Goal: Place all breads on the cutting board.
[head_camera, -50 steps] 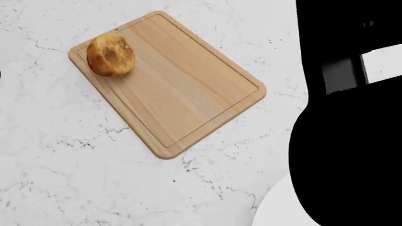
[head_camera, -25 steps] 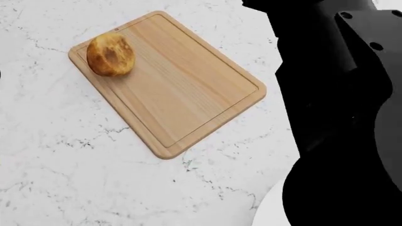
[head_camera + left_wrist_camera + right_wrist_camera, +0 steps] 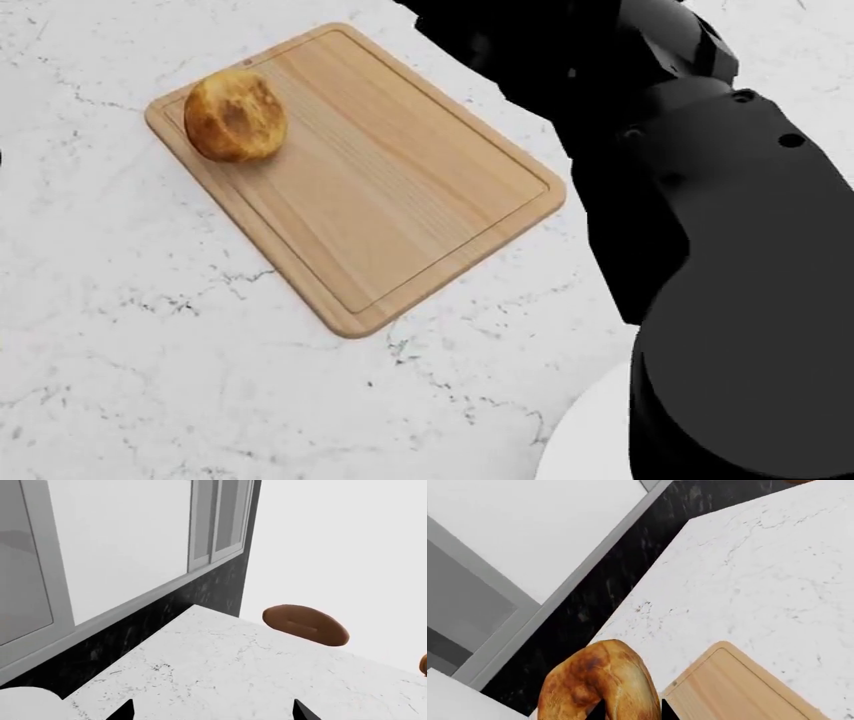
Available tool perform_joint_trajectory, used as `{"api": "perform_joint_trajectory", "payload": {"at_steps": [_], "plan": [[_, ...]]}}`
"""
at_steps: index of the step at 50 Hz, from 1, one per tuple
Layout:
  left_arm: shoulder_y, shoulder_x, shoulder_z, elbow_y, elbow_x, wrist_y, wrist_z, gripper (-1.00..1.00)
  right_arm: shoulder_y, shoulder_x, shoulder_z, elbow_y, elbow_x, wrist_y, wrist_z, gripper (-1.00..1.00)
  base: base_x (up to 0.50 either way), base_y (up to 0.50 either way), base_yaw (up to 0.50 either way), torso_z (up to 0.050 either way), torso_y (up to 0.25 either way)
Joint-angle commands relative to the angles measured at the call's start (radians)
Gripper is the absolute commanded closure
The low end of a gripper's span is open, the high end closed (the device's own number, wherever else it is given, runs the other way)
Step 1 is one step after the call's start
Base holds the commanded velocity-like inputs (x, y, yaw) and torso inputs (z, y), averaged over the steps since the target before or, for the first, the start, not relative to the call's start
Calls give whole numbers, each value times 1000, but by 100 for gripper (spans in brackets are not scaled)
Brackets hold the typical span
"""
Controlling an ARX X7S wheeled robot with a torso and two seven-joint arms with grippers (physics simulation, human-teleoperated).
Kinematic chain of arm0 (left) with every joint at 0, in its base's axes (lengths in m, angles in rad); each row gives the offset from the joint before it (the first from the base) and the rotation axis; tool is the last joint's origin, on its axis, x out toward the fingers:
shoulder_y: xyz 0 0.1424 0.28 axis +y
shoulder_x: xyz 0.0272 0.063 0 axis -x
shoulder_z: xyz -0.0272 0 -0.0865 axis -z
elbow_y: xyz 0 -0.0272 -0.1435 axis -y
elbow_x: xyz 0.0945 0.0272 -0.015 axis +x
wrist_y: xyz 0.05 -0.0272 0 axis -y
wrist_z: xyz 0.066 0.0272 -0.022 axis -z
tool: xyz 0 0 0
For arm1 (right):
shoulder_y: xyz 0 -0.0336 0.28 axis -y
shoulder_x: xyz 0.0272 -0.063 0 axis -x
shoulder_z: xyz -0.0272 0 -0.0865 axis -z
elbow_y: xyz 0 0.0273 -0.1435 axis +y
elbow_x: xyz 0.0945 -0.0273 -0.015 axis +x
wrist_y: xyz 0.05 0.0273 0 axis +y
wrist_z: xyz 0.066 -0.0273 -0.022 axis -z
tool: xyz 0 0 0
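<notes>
From the head camera I am seeing one bread roll (image 3: 235,116) sitting on the cutting board (image 3: 387,200), near the board's corner at about ten o'clock. The board is lying at an angle on the white marble counter (image 3: 134,350). My right arm (image 3: 694,200) is filling the three o'clock side of the view, its dark bulk reaching up past the board's upper-right edge.

The right wrist camera is showing a second roll (image 3: 602,686) close against the lens, with the dark fingertips (image 3: 599,711) of the right gripper (image 3: 630,711) in front of it and the board's corner just beside. Whether the jaws are clamped on it, I cannot tell.

The left gripper (image 3: 212,713) is showing two fingertips set wide apart over bare counter, with a brown loaf (image 3: 305,625) lying near the counter's far edge.
</notes>
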Motion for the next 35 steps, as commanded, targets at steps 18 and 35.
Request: {"api": "perform_joint_trajectory", "payload": {"at_steps": [18, 35], "plan": [[9, -1, -1, -3, -13, 8, -24, -100, -103, 0, -206, 1, 191, -12, -20, 100, 0, 0, 0, 0, 0], [14, -3, -3, 13, -25, -9, -37, -100, -115, 0, -362, 1, 350, -13, -45, 100, 0, 0, 0, 0, 1]]}}
